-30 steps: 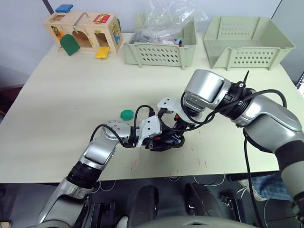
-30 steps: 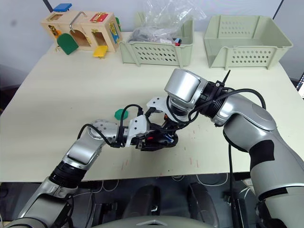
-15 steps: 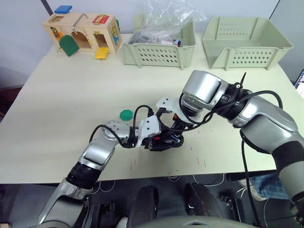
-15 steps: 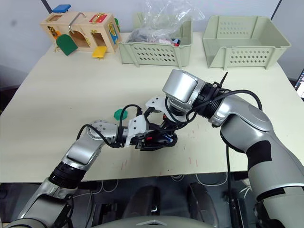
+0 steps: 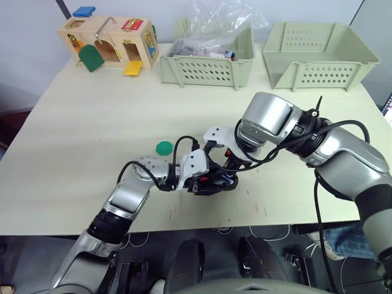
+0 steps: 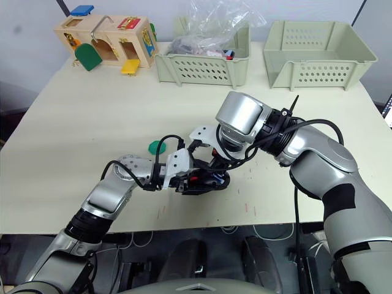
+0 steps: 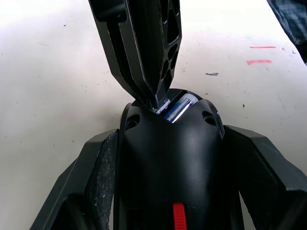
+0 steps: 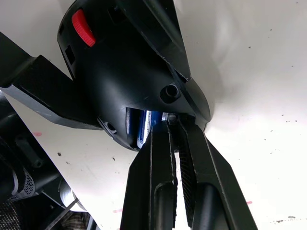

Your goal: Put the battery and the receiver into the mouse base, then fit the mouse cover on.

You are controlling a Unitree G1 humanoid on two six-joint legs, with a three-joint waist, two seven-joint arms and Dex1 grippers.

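Little has moved over the last second: near the worktop's front edge, the left gripper (image 7: 170,187) clamps the mouse base (image 7: 172,158) while the right gripper (image 8: 175,127), nearly closed, seats something small beside the battery (image 7: 176,107).

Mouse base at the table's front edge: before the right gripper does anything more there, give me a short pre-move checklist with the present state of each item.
1. Mouse base clamped by left gripper, a finger on each side: ok.
2. Battery lying in the compartment: ok.
3. Right gripper closed, tips at the compartment beside the battery: ok.
4. Receiver held or seated: cannot tell.
5. Mouse cover fitted: not ok; compartment open.
6. Green cap apart from both grippers: ok.
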